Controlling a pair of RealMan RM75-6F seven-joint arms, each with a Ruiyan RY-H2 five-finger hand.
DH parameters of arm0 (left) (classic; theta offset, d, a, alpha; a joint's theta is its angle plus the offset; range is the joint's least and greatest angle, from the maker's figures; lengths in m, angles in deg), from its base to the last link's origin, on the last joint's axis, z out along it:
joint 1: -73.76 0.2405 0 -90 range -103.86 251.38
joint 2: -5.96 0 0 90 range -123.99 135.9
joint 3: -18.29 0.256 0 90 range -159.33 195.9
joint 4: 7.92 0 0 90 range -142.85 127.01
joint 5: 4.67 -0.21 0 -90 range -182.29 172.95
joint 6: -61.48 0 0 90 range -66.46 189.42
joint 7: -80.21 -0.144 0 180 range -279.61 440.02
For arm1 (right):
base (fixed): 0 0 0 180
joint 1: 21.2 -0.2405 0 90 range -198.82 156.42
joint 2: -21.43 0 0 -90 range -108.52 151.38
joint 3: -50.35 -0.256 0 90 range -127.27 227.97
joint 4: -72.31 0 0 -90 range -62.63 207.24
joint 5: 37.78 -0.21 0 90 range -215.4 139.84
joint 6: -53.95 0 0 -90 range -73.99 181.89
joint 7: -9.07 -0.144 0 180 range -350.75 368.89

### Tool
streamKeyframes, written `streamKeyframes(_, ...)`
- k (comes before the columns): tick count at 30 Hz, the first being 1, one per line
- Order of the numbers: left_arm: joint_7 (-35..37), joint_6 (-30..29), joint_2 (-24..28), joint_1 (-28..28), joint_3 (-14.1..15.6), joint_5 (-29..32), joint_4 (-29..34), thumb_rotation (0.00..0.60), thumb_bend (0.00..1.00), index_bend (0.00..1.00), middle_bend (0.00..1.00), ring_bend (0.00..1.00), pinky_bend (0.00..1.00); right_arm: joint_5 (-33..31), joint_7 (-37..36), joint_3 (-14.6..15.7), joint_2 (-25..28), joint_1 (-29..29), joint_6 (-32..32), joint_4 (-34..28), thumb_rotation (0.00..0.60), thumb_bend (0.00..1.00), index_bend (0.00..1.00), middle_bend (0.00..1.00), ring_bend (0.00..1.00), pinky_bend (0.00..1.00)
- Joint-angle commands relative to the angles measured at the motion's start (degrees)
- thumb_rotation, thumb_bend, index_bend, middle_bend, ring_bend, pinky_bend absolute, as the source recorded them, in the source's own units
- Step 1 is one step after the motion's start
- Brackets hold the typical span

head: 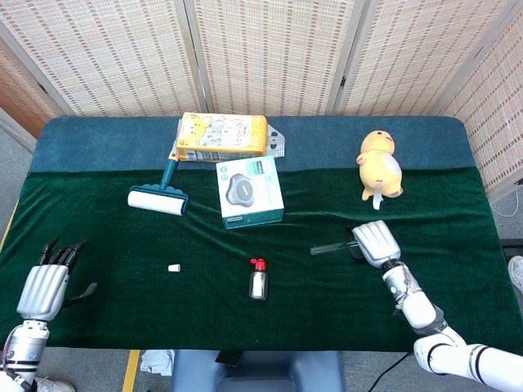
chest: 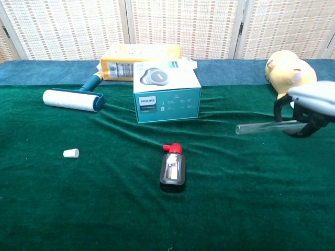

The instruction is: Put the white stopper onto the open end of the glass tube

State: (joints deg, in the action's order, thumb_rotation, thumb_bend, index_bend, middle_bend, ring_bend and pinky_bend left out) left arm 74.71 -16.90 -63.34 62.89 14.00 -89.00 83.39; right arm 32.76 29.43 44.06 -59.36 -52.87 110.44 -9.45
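Observation:
The small white stopper [head: 174, 268] [chest: 70, 153] lies alone on the green cloth at the left. My right hand [head: 376, 243] [chest: 310, 108] grips one end of the clear glass tube [head: 329, 247] [chest: 264, 126] and holds it above the cloth, roughly level, its open end pointing left. My left hand [head: 45, 285] hangs at the table's near left edge with fingers spread and nothing in it; it appears only in the head view.
A small dark bottle with a red cap [head: 258, 280] [chest: 172, 168] lies mid-table. Behind it stand a teal Philips box [head: 249, 192] [chest: 167, 93], a lint roller [head: 159, 196] [chest: 73, 99] and a yellow box [head: 222, 135]. A yellow plush toy [head: 379, 174] [chest: 289, 75] sits behind my right hand.

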Motion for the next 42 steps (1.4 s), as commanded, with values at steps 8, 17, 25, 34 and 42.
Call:
streamKeyframes(8,-0.65,8.03,-4.84,-7.92,-1.76,-0.78,-8.71,0.6,0.32,0.35,0.63,0.58,0.57,3.6,-0.19,-0.52,10.5,4.73,9.62,-12.3,0.553,0.71,0.85,1.0,1.0,1.0)
streamKeyframes(17,-1.02,15.12,-6.88,-13.78,0.33,-3.96,-10.73,0.6,0.49,0.37,0.84,0.71,0.68,3.01,-0.01,0.32,11.45,6.2,10.45,-13.2,0.554,0.71,0.85,1.0,1.0,1.0)
streamKeyframes(25,-3.07,21.63,-6.89,-17.86,1.63,-3.47,-8.69,0.6,0.59,0.35,0.89,0.75,0.69,2.52,-0.5,0.28,11.58,6.56,10.35,-12.84,0.554,0.71,0.85,1.0,1.0,1.0)
streamKeyframes(34,-6.22,25.2,-8.14,-20.17,2.5,-1.61,-6.52,0.6,0.72,0.31,0.94,0.8,0.7,1.92,-1.44,0.44,11.11,6.78,9.6,-11.66,0.553,0.71,0.85,1.0,1.0,1.0)
streamKeyframes(42,-9.22,27.19,-9.9,-21.84,2.83,0.27,-5.74,0.6,0.73,0.31,0.94,0.8,0.7,1.85,-2.4,0.55,10.63,6.97,9.25,-10.73,0.552,0.71,0.85,1.0,1.0,1.0)
